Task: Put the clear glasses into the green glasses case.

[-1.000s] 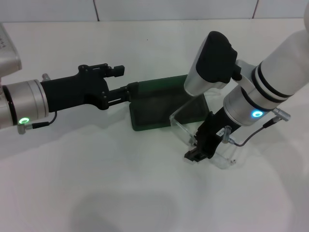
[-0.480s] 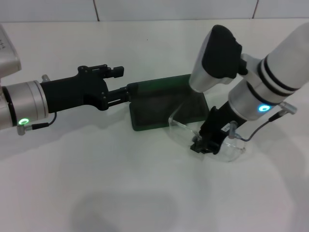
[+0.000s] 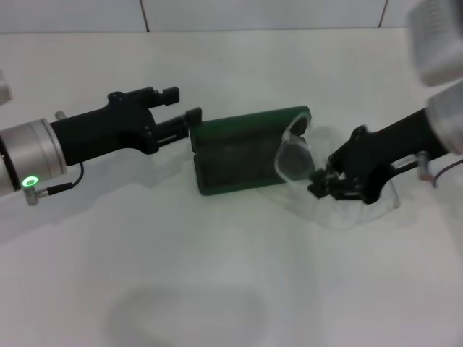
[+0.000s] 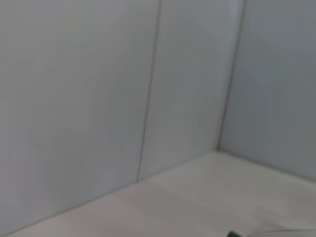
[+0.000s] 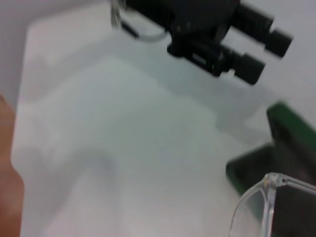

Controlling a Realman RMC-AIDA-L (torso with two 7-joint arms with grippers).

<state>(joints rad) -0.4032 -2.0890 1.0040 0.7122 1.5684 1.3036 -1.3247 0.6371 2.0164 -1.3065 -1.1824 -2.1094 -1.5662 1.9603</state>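
The green glasses case [image 3: 231,170] lies open in the middle of the table, its lid [image 3: 249,123] standing up at the far side. My right gripper [image 3: 327,184] is just right of the case, shut on the clear glasses [image 3: 293,160]. One lens hangs tilted over the case's right end; the other lens [image 3: 365,210] is low beside the gripper. My left gripper [image 3: 182,107] is open at the lid's left corner, with its lower finger [image 3: 192,116] close to that corner. In the right wrist view I see a lens rim [image 5: 266,197], the case [image 5: 289,131] and the left gripper [image 5: 261,54].
The white table [image 3: 217,275] has bare room in front of the case and to its left. A tiled wall [image 3: 260,14] runs along the far edge. The left wrist view shows only wall panels [image 4: 148,98] and a bit of table.
The right arm has swung out to the right and carried the glasses up from the table's front toward the case's right end. The left gripper has shifted slightly up and back.
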